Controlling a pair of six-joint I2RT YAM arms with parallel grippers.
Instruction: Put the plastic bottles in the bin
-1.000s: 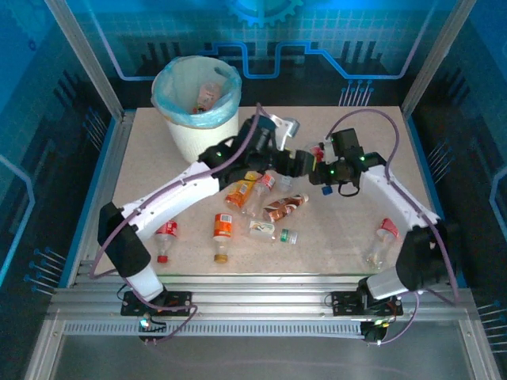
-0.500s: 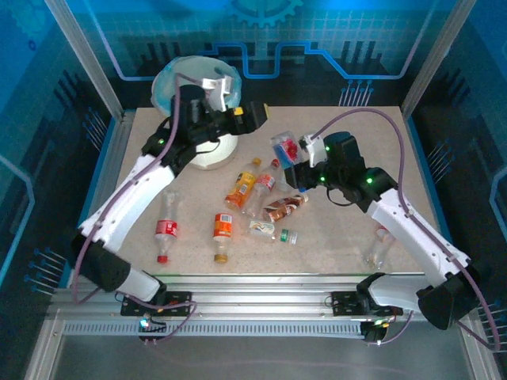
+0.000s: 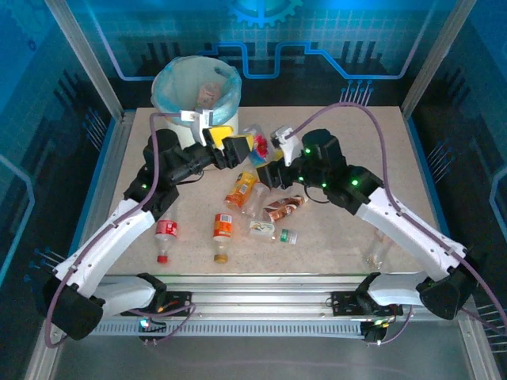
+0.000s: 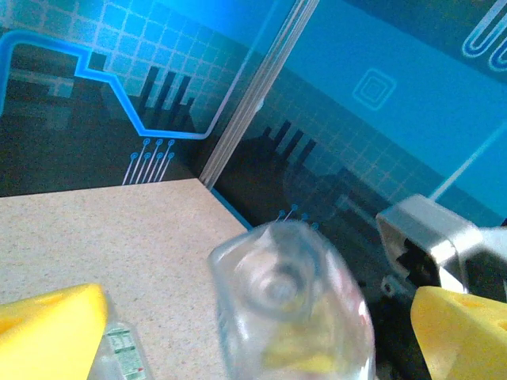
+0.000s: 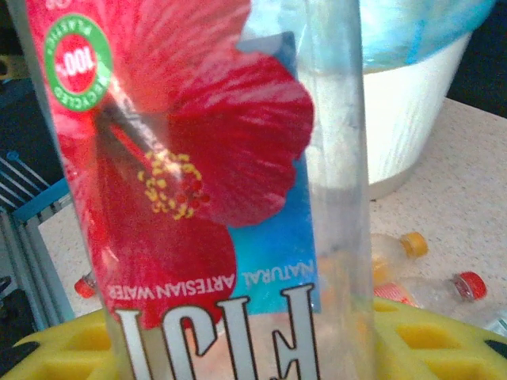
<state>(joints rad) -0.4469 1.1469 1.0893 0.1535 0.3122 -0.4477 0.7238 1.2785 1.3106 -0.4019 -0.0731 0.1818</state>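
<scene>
The left gripper (image 3: 238, 144), yellow fingers spread wide, faces the base of a clear Fiji water bottle (image 5: 198, 182) that the right gripper (image 3: 268, 162) holds clamped, just in front of the bin (image 3: 170, 91) at the table's (image 3: 348, 127) far-left corner. Open tabletop stretches right of the bin. Half a second ago the left arm hung over the bin's rim; it has since swung forward, and the right gripper has carried its bottle closer. Loose bottles (image 3: 269, 207) lie in front of the bin, beneath both arms.
</scene>
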